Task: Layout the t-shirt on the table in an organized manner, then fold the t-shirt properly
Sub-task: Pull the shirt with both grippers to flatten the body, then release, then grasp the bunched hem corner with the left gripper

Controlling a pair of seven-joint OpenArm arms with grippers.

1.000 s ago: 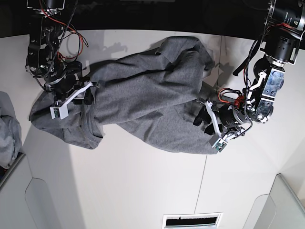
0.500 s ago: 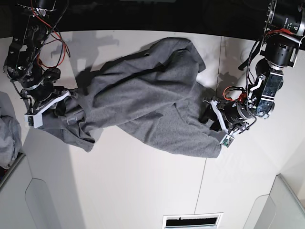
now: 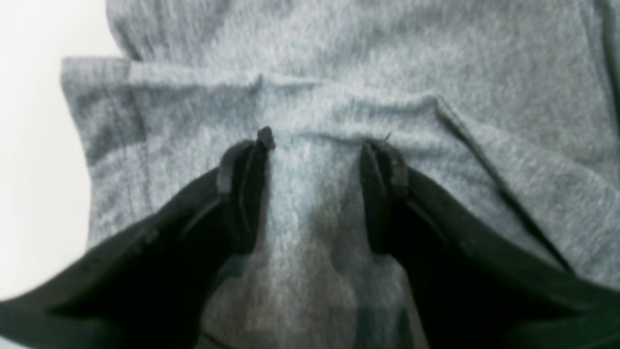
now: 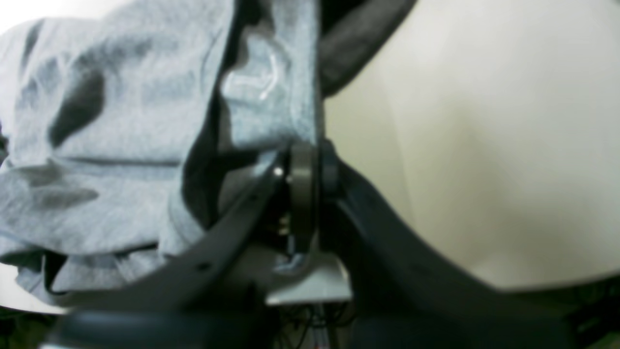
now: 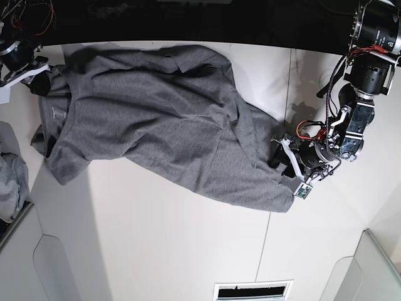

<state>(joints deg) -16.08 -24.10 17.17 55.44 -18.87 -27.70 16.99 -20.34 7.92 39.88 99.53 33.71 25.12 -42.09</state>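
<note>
The dark-grey t-shirt lies stretched across the white table, from the upper left to the lower right of the base view. My right gripper is at the far upper left, shut on a bunched edge of the t-shirt; the right wrist view shows its fingers pinched together on the cloth. My left gripper rests on the shirt's lower right end. In the left wrist view it stands open, tips pressed onto the fabric, a strip of cloth between them.
A paler grey cloth bundle sits at the left edge. Light grey bins stand at the bottom left and bottom right. A thin dark seam line crosses the table. A slotted white panel is at the bottom edge.
My right gripper has closed on the shirt's edge and pulled it up and to the left, drawing the crumpled shirt out long. The left gripper has stayed at the lower right end.
</note>
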